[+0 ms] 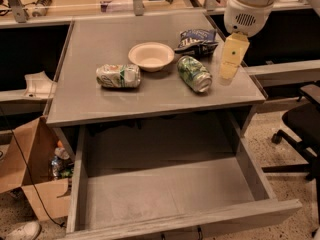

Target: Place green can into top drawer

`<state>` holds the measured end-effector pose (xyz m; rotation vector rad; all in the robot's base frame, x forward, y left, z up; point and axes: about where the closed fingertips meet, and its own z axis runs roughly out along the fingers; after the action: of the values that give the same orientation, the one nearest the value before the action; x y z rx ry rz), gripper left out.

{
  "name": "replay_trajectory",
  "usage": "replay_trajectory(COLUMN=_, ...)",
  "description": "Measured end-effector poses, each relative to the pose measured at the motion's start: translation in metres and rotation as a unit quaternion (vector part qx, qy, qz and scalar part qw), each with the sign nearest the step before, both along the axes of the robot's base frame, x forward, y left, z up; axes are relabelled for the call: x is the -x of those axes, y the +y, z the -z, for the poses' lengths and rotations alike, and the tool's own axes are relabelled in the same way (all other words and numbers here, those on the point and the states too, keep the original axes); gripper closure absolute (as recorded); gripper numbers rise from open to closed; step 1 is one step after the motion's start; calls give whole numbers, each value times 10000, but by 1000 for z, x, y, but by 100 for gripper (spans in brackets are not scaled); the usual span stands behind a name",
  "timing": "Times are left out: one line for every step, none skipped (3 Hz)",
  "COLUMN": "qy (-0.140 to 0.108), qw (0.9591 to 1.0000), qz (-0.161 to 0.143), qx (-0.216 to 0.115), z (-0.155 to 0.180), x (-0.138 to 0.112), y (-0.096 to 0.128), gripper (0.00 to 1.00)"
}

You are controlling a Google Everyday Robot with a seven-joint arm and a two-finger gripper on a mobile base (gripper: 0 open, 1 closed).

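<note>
The green can lies on its side on the tabletop, right of centre, with its silver end facing the front right. My gripper hangs from the white arm just to the right of the can, above the table's right part and apart from the can. It holds nothing that I can see. The top drawer is pulled out wide below the tabletop, and its flat grey bottom is bare.
A paler white-and-green can lies on the left of the table. A white bowl and a blue snack bag lie behind the green can. A cardboard box stands at the left, an office chair at the right.
</note>
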<state>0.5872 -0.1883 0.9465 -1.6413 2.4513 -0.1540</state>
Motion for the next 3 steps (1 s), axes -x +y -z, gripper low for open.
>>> replay_trajectory(qy=-126, qw=9999, qz=-25, qx=-52, z=-1, x=-6, y=3, gripper=0)
replay_trajectory(qy=-7, qw=9998, qz=164, qx=-76, z=7, x=-15, y=-3, gripper=0)
replay_trajectory(qy=85, qw=9983, qz=574, qx=31, z=15, x=-23, y=-17, gripper=0)
